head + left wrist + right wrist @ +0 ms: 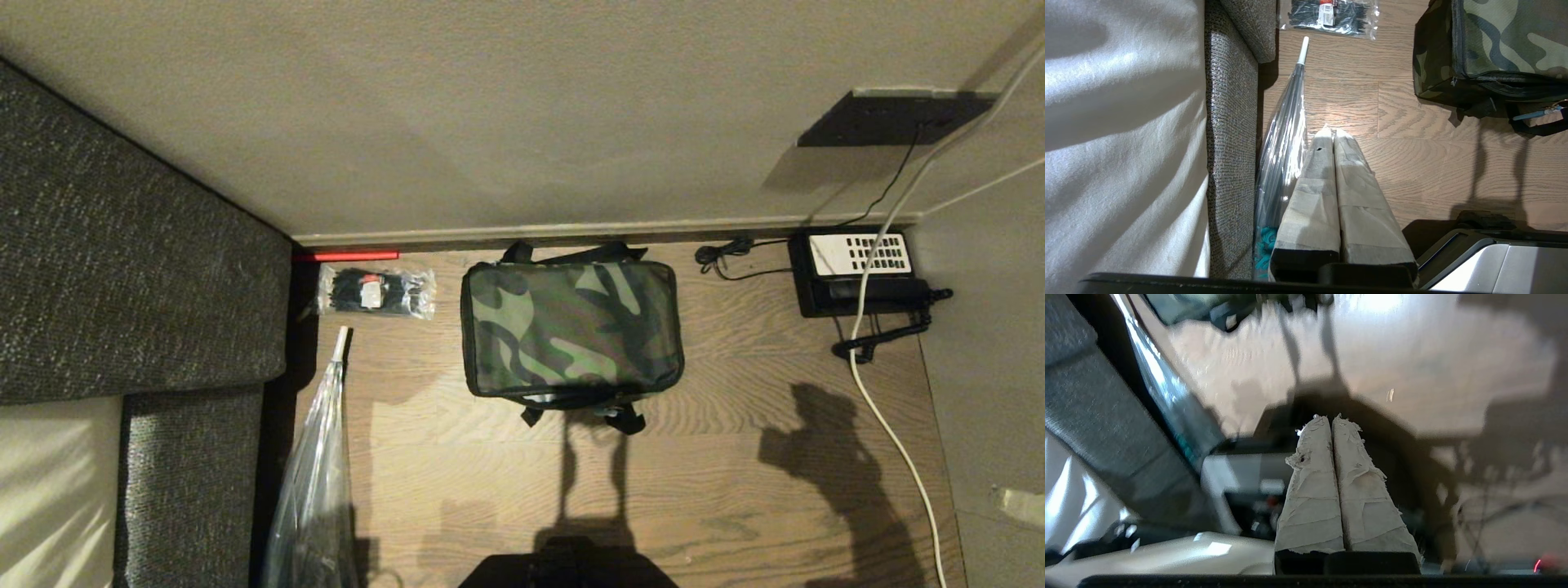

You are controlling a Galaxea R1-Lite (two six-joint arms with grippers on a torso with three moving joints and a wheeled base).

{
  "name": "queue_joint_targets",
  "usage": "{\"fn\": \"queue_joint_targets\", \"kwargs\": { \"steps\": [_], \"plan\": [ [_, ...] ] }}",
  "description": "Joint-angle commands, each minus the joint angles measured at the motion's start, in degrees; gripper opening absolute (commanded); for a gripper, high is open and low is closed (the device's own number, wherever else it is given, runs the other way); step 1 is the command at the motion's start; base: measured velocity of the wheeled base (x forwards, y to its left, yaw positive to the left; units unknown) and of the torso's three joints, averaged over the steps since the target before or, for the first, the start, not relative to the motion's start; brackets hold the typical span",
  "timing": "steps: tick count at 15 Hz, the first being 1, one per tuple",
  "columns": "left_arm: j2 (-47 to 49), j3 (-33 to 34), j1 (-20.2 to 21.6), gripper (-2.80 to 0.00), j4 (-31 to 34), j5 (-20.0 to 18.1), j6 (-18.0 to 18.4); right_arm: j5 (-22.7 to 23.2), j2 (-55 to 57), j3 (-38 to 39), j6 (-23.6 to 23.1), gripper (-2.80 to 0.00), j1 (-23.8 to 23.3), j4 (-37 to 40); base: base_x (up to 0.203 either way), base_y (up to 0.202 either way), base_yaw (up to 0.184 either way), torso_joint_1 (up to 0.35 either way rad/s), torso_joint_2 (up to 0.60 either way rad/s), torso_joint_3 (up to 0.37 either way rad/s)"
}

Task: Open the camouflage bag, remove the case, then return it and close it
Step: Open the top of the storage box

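The camouflage bag (571, 329) lies closed on the wooden floor near the wall, its black straps sticking out front and back. Its near corner also shows in the left wrist view (1494, 45). The case is hidden. My left gripper (1330, 131) hangs shut and empty over the floor beside the sofa, well short of the bag. My right gripper (1330, 418) is shut and empty too, above the floor near the robot's base, with the bag (1208, 304) far ahead. Neither gripper appears in the head view.
A grey sofa (122, 269) fills the left side. A clear folded umbrella (314, 482) and a packet of black cable ties (375, 291) lie left of the bag. A black telephone (857, 269) with cords and a white cable (890, 433) sit at the right.
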Motion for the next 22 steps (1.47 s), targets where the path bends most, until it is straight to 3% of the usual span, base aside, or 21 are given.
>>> {"fn": "queue_joint_targets", "kwargs": {
  "steps": [1, 6, 8, 11, 15, 20, 22],
  "plan": [
    [0.0, 0.2, 0.0, -2.80, 0.0, 0.0, 0.0, -1.8, 6.8, 1.0, -0.8, -2.80, 3.1, -13.1, 0.000, 0.000, 0.000, 0.000, 0.00, 0.000],
    [0.0, 0.2, 0.0, -2.80, 0.0, 0.0, 0.0, -7.0, 51.1, 3.8, -3.4, -2.80, 10.9, -51.2, 0.000, 0.000, 0.000, 0.000, 0.00, 0.000],
    [-0.1, 0.2, 0.0, -2.80, 0.0, 0.0, 0.0, -7.0, 63.1, 5.1, -4.0, -2.80, 12.9, -61.4, 0.000, 0.000, 0.000, 0.000, 0.00, 0.000],
    [0.0, 0.2, 0.0, -2.80, 0.0, 0.0, 0.0, -4.6, 67.7, 7.3, -4.6, -2.80, 14.8, -63.8, 0.000, 0.000, 0.000, 0.000, 0.00, 0.000],
    [0.0, 0.2, 0.0, -2.80, 0.0, 0.0, 0.0, -1.6, 59.2, 9.9, -5.3, -2.80, 17.1, -66.4, 0.000, 0.000, 0.000, 0.000, 0.00, 0.000],
    [-0.1, 0.2, 0.0, -2.80, 0.0, 0.0, 0.0, -0.8, 55.7, 9.4, -4.6, -2.80, 18.9, -65.5, 0.000, 0.000, 0.000, 0.000, 0.00, 0.000],
    [0.0, 0.2, 0.0, -2.80, 0.0, 0.0, 0.0, -2.9, 58.6, 9.0, -3.8, -2.80, 22.2, -68.7, 0.000, 0.000, 0.000, 0.000, 0.00, 0.000]
  ]
}}
